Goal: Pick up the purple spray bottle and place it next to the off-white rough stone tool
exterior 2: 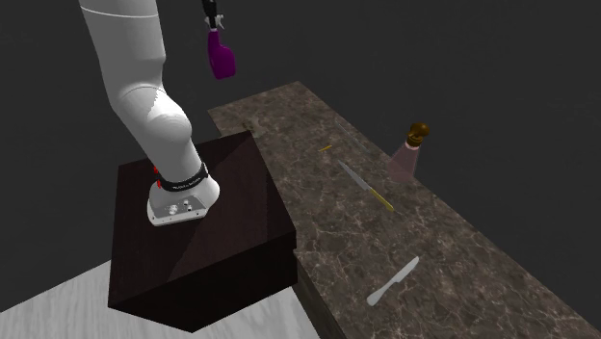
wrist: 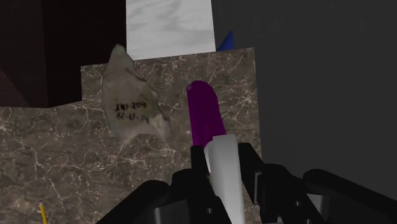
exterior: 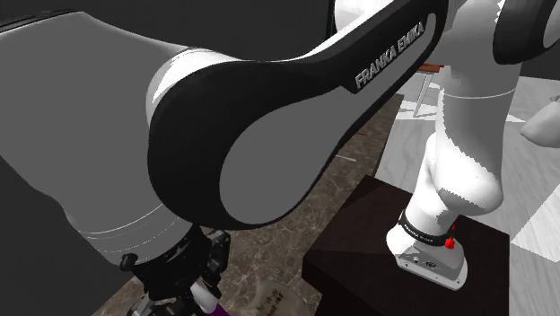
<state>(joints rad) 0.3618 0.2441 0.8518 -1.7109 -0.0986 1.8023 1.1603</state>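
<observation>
My gripper (wrist: 226,191) is shut on the white head of the purple spray bottle (wrist: 203,114), whose body points away from the hand. In the second exterior view the bottle (exterior 2: 222,58) hangs from the gripper (exterior 2: 210,14) well above the far end of the marble countertop (exterior 2: 385,241). The off-white rough stone tool (wrist: 130,102), marked with black writing, lies on the countertop (wrist: 76,159) near its end, a short way to the side of the bottle. In the shoulder view the gripper (exterior: 193,274) sits low, with a bit of purple bottle (exterior: 216,308) under it and the stone tool (exterior: 269,292) close by.
Further along the counter lie a grey knife (exterior 2: 393,281), a thin metal tool (exterior 2: 352,178) and a yellow pencil (exterior 2: 383,200). A pinkish corked bottle (exterior 2: 409,154) stands at the counter's far side. The dark stand (exterior 2: 202,241) abuts the counter. Pale floor (wrist: 168,28) lies past the counter's end.
</observation>
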